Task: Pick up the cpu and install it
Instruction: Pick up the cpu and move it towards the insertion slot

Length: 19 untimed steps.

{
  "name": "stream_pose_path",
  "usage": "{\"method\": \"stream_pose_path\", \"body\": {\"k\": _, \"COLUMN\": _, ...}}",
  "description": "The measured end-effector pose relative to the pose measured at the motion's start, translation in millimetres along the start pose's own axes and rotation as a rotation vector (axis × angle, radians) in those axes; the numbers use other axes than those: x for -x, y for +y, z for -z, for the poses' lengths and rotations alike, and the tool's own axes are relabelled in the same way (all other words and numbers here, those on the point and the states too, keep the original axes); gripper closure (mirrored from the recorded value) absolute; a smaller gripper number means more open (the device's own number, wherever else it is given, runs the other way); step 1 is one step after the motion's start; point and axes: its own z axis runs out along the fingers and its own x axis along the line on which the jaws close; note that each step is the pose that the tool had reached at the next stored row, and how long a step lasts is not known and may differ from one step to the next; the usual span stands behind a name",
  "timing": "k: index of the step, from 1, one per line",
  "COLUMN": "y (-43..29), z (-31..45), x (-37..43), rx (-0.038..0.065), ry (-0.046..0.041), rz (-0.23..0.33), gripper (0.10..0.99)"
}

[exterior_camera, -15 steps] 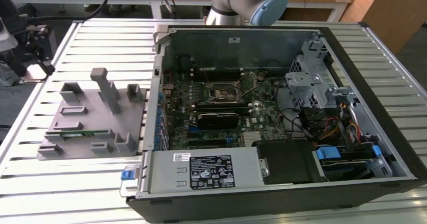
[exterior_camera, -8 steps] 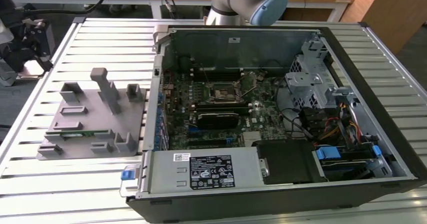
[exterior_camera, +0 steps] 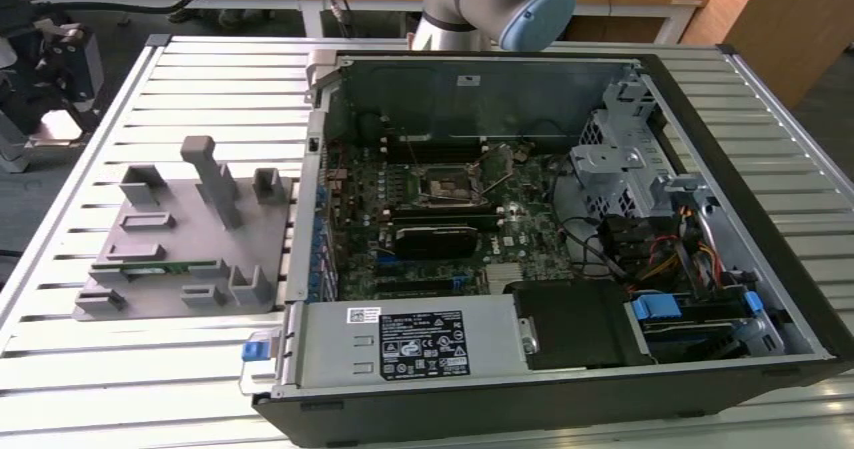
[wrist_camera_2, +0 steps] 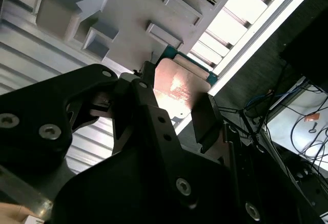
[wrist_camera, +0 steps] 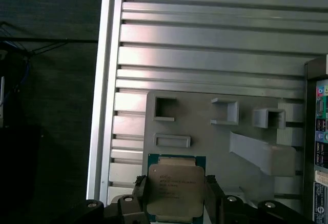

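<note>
Exterior view: gray parts holder [exterior_camera: 187,239] on slatted desk [exterior_camera: 134,389]; motherboard socket [exterior_camera: 447,182] looks unoccupied.
Second wrist view: hand [wrist_camera_2: 174,106] closed on cpu [wrist_camera_2: 177,85].
First wrist view: cpu between fingers [wrist_camera: 141,196], held by its edges, probably to spare its contacts; parts holder beyond the hand.

Slatted table [exterior_camera: 214,84] bears grey fixture plate [exterior_camera: 262,247] and computer case [exterior_camera: 467,94].

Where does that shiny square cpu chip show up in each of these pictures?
First wrist view: the cpu sits between the fingers of the end effector, in front of the grey fixture plate.
Second wrist view: the cpu glints between the same fingers, with the plate beyond it.
Exterior view: the grey fixture plate lies on the exterior view's left, beside the open computer case.
Shared landmark: the grey fixture plate.
</note>
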Motion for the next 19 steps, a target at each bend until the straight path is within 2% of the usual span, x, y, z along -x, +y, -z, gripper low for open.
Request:
{"method": "stream_pose_path", "body": {"k": 8, "y": 3.2, "z": 11.8, "x": -0.1, "rx": -0.001, "ry": 0.0000, "rz": 0.000, "gripper": 0.557}}
{"method": "stream_pose_path", "body": {"k": 11, "y": 3.6, "z": 13.1, "x": 1.2, "rx": 0.000, "ry": -0.0003, "rz": 0.000, "gripper": 0.557}}
{"method": "stream_pose_path", "body": {"k": 19, "y": 2.9, "z": 13.8, "x": 18.1, "rx": -0.001, "ry": 0.0009, "rz": 0.000, "gripper": 0.557}}
